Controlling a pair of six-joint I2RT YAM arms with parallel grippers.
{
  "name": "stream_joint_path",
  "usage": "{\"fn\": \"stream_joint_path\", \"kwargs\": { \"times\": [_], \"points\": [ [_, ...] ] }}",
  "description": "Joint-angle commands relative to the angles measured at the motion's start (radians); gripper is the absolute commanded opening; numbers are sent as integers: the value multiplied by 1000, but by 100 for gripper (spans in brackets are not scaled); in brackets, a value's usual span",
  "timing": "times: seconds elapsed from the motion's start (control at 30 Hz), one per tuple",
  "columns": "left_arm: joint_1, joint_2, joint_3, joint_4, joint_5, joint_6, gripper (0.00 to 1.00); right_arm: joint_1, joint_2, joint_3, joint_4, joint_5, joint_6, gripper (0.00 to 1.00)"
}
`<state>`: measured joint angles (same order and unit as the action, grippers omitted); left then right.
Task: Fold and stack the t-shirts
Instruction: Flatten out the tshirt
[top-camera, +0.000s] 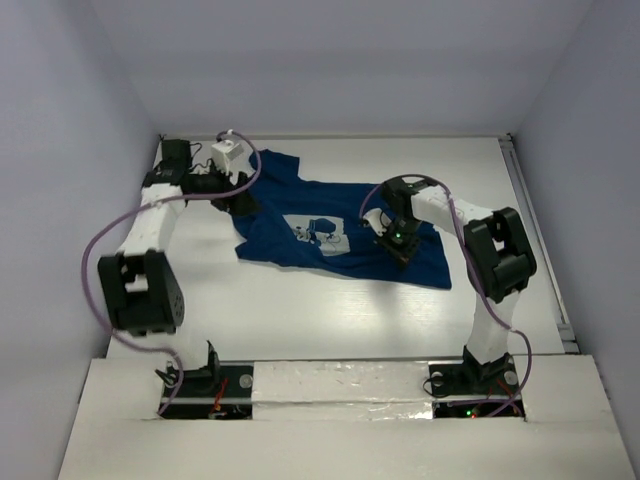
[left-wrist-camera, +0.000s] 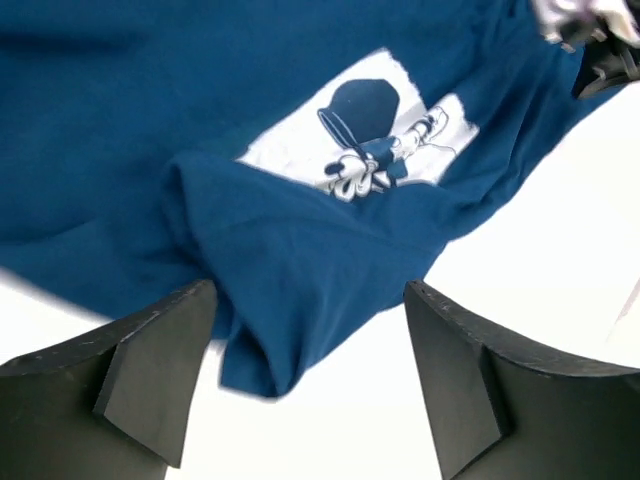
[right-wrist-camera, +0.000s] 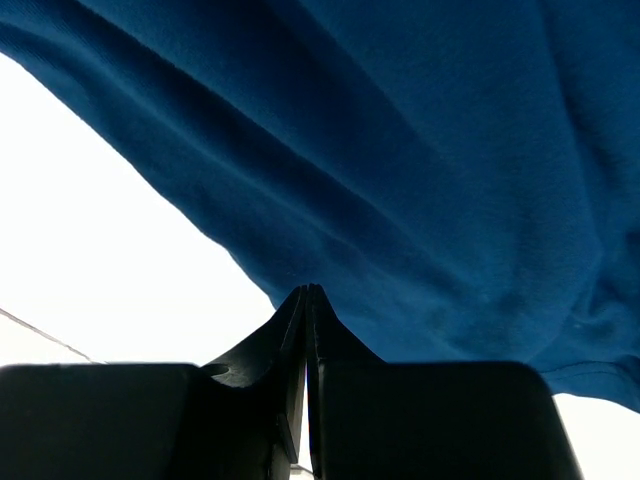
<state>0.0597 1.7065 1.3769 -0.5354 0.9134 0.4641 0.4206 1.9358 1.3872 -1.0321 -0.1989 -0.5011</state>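
Overhead view: the t-shirt (top-camera: 340, 235) is lying rumpled in the middle of the table (top-camera: 300, 320), with the left gripper (top-camera: 238, 200) at its left edge and the right gripper (top-camera: 392, 245) on its right half.

Left wrist view: the jaws are standing open around a loose fold. By closing here I'm risking a grab of two layers.

Right wrist view: the fingers are pressing together at the hem. I can't tell whether they're pinching cloth, so a pull could be dragging nothing, or bunching the shirt.

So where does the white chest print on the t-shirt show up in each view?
Top external: white print just left of the picture's centre.
Left wrist: upper centre, just above a fold of cloth.
Right wrist: not in it, only plain blue cloth.
Shared landmark: the blue t-shirt, visible in all three.
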Motion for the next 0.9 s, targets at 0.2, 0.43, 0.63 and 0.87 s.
{"fn": "stream_joint_path", "kwargs": {
  "times": [0.2,0.43,0.63,0.87],
  "points": [
    [23,-171,-205,-196,-287,301,56,36,-84,-13,14,-19,7,7],
    [9,-134,-295,-146,-453,338,65,55,-100,9,-8,-27,19,7],
    [9,-137,-371,-97,-464,354,64,64,-101,6,-5,-40,30,7],
    [-32,-154,-414,18,-421,311,64,73,-80,18,-11,-39,36,6]
  ]
}}
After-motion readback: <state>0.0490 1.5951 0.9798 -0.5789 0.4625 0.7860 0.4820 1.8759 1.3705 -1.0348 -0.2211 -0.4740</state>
